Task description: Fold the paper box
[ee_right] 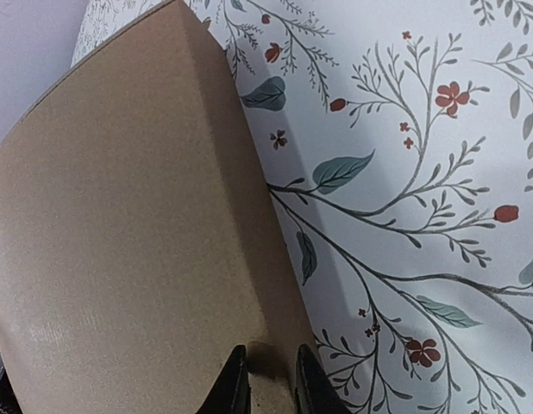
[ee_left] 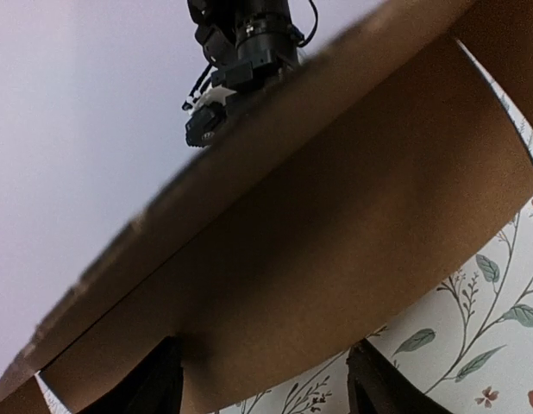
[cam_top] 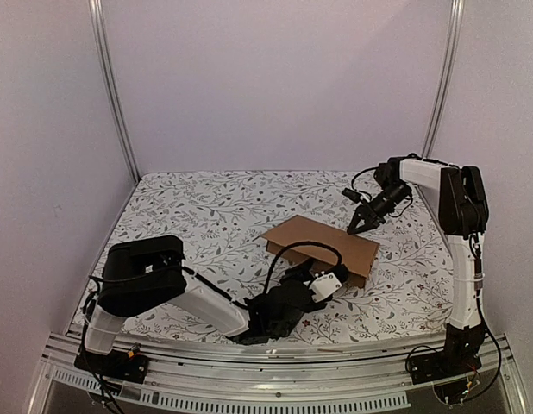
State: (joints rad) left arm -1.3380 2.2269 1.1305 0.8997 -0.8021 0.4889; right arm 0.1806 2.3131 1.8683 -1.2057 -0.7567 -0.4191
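Observation:
The paper box [cam_top: 322, 244] is a shallow brown cardboard mailer lying mid-table with its lid down. My left gripper [cam_top: 333, 276] sits low at the box's near edge. In the left wrist view [ee_left: 265, 390] it is open, with the box's front wall [ee_left: 335, 250] spanning the gap between its dark fingers [ee_left: 154, 379]. My right gripper [cam_top: 356, 226] rests its tips on the far right part of the lid. In the right wrist view [ee_right: 268, 384] its fingers are almost together with nothing between them, tips on the lid [ee_right: 128, 224] near its right edge.
The floral tablecloth [cam_top: 206, 207] covers the table, also visible right of the box in the right wrist view [ee_right: 422, 172]. White walls and metal frame posts [cam_top: 111, 86] enclose the back and sides. The left arm's cable [cam_top: 292, 254] loops over the box's near edge.

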